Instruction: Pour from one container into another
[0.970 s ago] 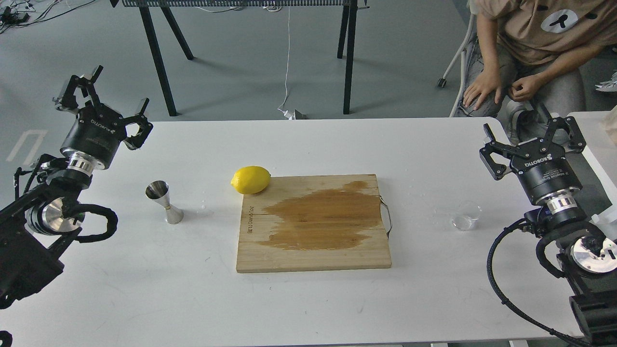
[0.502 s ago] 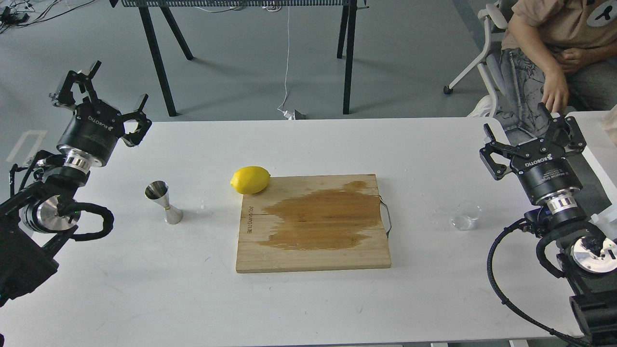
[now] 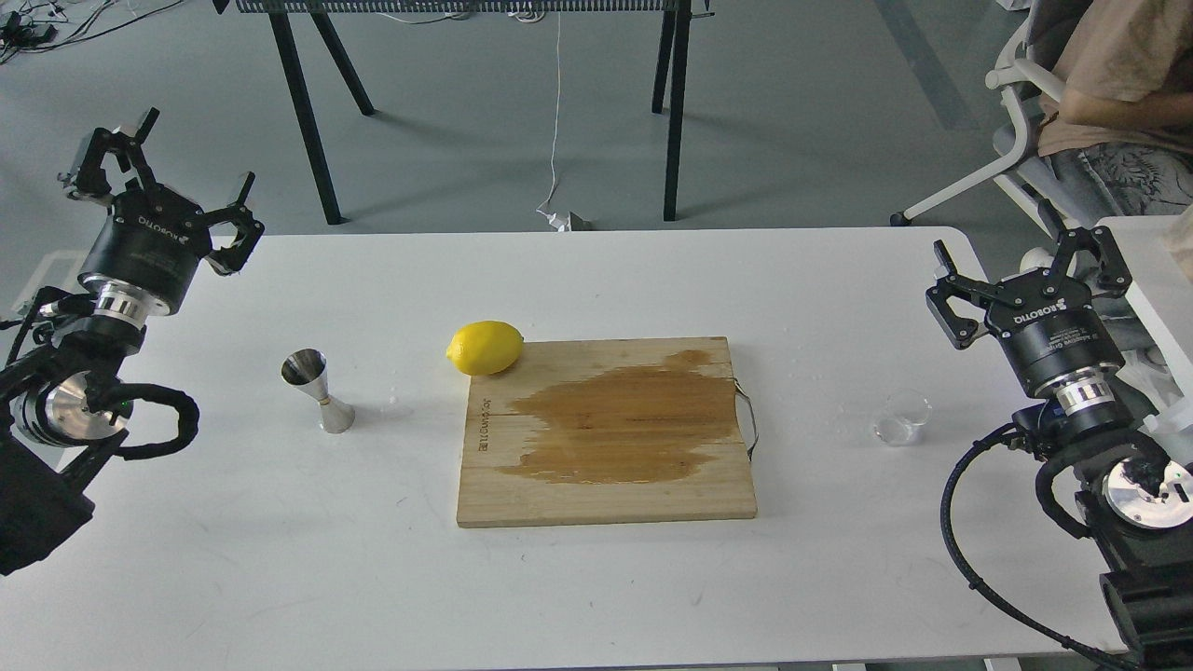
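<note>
A small clear glass cup [image 3: 902,417] stands on the white table [image 3: 596,578] at the right, a short way right of the cutting board. The steel hourglass jigger [image 3: 317,390] stands upright on the left side of the table. My left gripper [image 3: 158,182] is open above the table's far left corner, well left of and beyond the jigger, holding nothing. At the right edge my right gripper [image 3: 1030,266] is open too, beyond and right of the cup, with nothing between its fingers.
A wooden cutting board [image 3: 606,431] with a dark wet stain lies mid-table. A yellow lemon [image 3: 485,348] rests at its far-left corner. A seated person [image 3: 1109,93] on a chair is beyond the table's far-right corner. Black table legs [image 3: 308,112] stand behind.
</note>
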